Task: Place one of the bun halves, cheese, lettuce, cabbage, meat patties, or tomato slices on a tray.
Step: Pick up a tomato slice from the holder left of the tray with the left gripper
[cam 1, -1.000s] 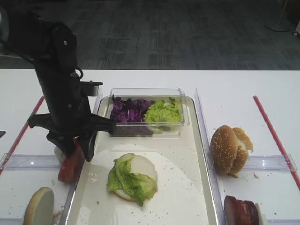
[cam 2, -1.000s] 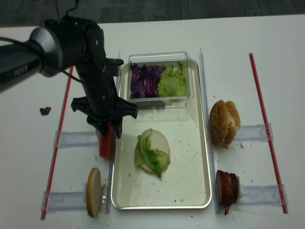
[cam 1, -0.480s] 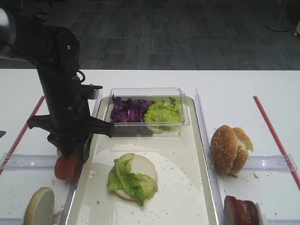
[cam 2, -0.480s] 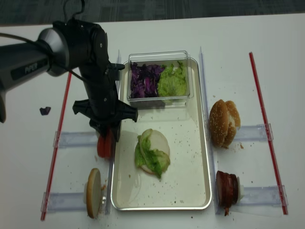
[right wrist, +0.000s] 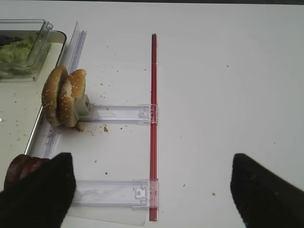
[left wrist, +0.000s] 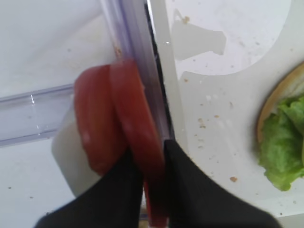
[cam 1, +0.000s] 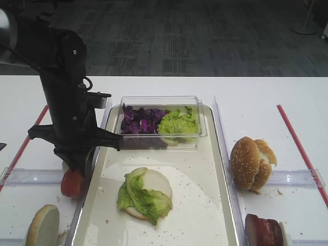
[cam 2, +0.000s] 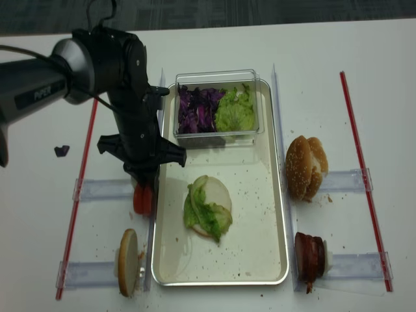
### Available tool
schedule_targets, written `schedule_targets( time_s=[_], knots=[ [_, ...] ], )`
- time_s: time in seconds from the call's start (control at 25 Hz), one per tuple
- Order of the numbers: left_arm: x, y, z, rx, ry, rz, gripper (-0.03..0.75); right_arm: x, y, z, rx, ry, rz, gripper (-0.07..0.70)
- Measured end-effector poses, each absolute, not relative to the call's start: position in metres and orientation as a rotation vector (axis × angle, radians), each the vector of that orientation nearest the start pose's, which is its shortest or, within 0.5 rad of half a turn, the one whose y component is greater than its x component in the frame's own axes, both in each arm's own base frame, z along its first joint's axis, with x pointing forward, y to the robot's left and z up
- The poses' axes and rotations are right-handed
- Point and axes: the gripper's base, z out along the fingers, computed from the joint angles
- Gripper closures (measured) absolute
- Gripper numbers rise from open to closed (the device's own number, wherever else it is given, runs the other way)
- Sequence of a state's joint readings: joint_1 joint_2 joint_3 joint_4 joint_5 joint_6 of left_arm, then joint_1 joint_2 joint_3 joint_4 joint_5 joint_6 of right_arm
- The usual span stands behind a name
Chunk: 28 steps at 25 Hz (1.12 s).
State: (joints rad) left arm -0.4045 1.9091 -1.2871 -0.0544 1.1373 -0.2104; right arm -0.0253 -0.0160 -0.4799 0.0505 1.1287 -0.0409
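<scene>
Tray (cam 2: 273, 195) already holds a bun half topped with lettuce (cam 2: 207, 209); no tomato on it yet. Left claw (left wrist: 153, 156) is pinched on one of the tomato slices (left wrist: 135, 137), standing on edge just outside the tray's left rim on the desk (cam 2: 39, 214). Left arm points straight down over that spot. Right claw (right wrist: 152, 185) hangs spread wide, empty, over the desk's right side.

Reds, greens and purple against white and black

The tomato slices (left wrist: 118, 128) are bright red between black fingers (left wrist: 183, 190); the cabbage (cam 2: 198, 110) is dark purple beside light green lettuce (cam 2: 235, 112) at upper centre. The tray (cam 2: 260, 214) has a cream, brown-speckled floor and silvery rim. Golden-brown, sesame-dotted bun halves (cam 2: 304, 168) sit right; the meat patties (cam 2: 309, 255) are dark reddish-brown, lower right.
</scene>
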Motion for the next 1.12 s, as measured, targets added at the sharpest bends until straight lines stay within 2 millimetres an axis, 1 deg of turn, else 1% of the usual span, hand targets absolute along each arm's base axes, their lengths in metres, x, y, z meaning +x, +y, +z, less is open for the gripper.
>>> schedule_targets(
  time_s=[0.2,0.56,0.76,1.0,1.12],
  knots=[
    [0.318,-0.141,0.177,0.275,3.241,-0.022,0.673,-0.008,0.004,0.266,-0.021,2.115,0.022,-0.043],
    [0.318,-0.141,0.179,0.277,3.240,-0.020,0.680,-0.008,0.004,0.266,-0.021,2.115,0.022,-0.043],
    [0.324,-0.143,0.198,0.287,3.221,-0.032,0.681,-0.008,0.004,0.266,-0.021,2.115,0.022,-0.043],
    [0.338,-0.150,0.221,0.298,3.132,-0.078,0.681,-0.008,0.004,0.266,-0.023,2.115,0.021,-0.043],
    [0.340,-0.150,0.232,0.302,3.098,-0.094,0.682,-0.008,0.004,0.266,-0.025,2.115,0.019,-0.043]
  ],
)
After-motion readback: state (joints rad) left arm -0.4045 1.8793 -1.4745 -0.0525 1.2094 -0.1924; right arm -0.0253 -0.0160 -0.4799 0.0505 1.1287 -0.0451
